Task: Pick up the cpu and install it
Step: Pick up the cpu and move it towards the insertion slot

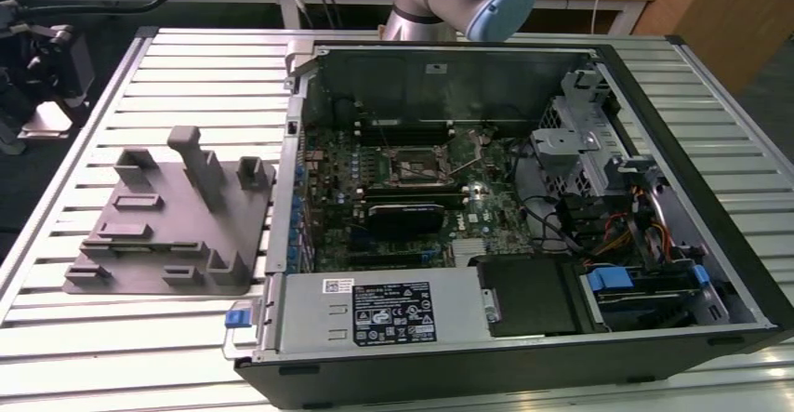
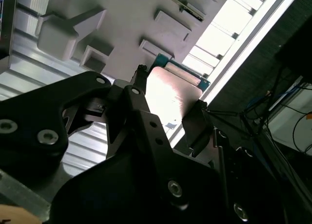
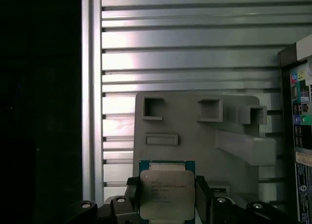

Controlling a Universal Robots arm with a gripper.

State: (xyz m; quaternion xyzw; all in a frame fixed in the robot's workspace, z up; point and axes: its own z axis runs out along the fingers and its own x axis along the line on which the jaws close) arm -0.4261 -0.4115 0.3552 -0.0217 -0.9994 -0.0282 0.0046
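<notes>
slatted tabletop [image 3: 195,48] | grey fixture [image 3: 195,146] on it, open pc case [image 1: 434,82] beside | fingers [image 3: 202,195] closed on cpu [image 3: 167,194] at two opposite sides | cpu over fixture, lifted or resting unclear

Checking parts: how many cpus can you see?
1. The cpu is held in the gripper in both wrist views, above the fixture. Another could be hidden inside the case.

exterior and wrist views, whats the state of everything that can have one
gripper: shut on the cpu
cpu: held between the fingers
computer case: open, side panel off
cpu socket: looks empty
grey fixture: flat on the slatted table
</notes>
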